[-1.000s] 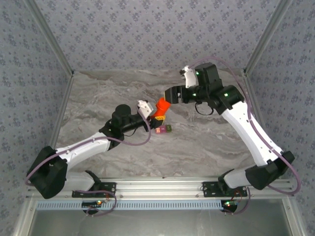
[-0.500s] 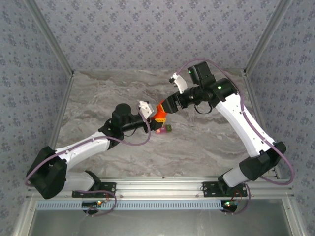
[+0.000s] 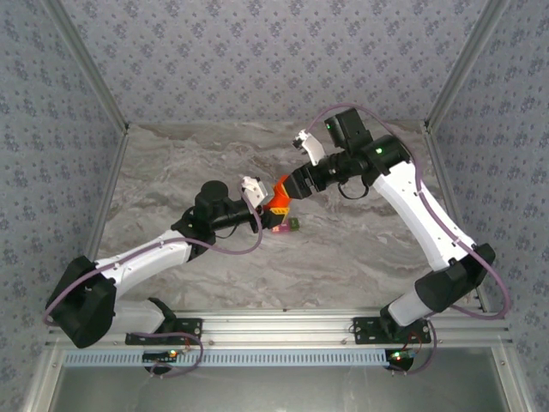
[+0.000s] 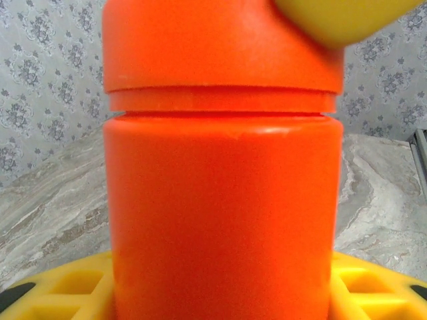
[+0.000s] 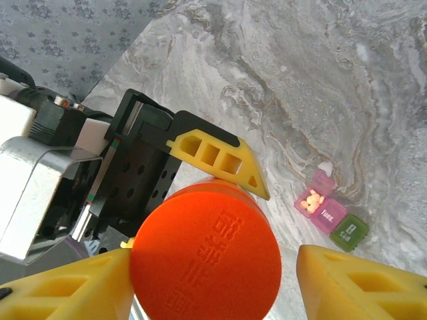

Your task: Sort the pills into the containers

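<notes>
Sorting is judged barely begun: pale pills (image 5: 311,200) are seen in the open pink half of the containers (image 5: 331,212), the olive-green half is lidded, the orange bottle (image 3: 279,196) capped. The bottle is clamped by the left gripper (image 3: 264,206), its cap straddled by the right gripper (image 3: 290,184), whose hold cannot be told. The containers are laid flat on the table (image 3: 343,249) beside it, long axis left-right, pink end leftward.

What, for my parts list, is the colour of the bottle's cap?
Orange. The cap shows best in the right wrist view.
</notes>
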